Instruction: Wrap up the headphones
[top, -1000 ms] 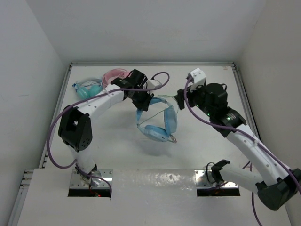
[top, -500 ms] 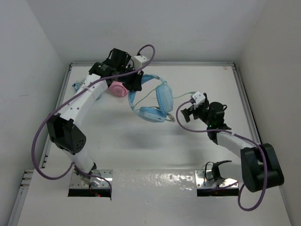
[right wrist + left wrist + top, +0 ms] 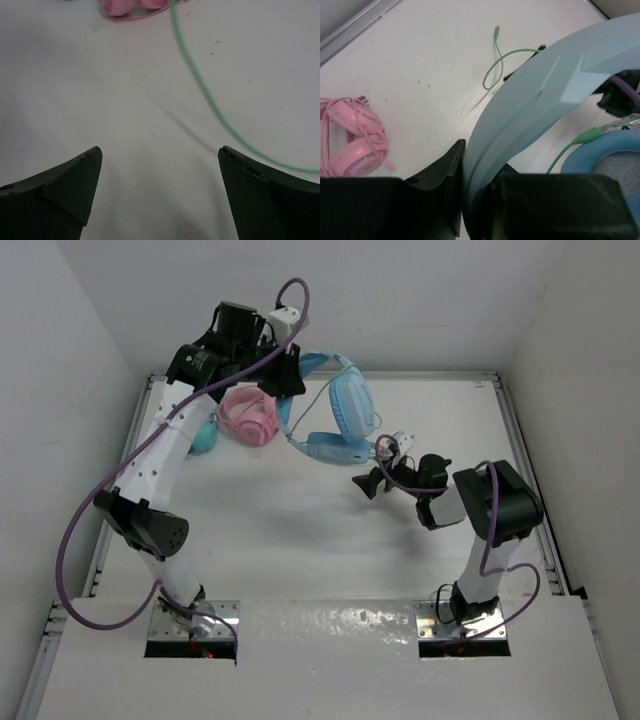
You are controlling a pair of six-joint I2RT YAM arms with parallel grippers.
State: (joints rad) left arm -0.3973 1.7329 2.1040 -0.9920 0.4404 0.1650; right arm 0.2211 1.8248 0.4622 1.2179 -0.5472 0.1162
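Both arms busy: my left gripper [image 3: 481, 160] clamps the headphones [image 3: 345, 410] aloft; my right gripper [image 3: 159, 150], open, faces the cable [image 3: 200, 90] slanting ahead-right.

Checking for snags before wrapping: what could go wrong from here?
The left tool pinches the headphones only by the headband; their hanging weight could twist them loose.
The green cable runs loose ahead of the open right tool, so a grab may miss, or the slack may catch the pink headphones.
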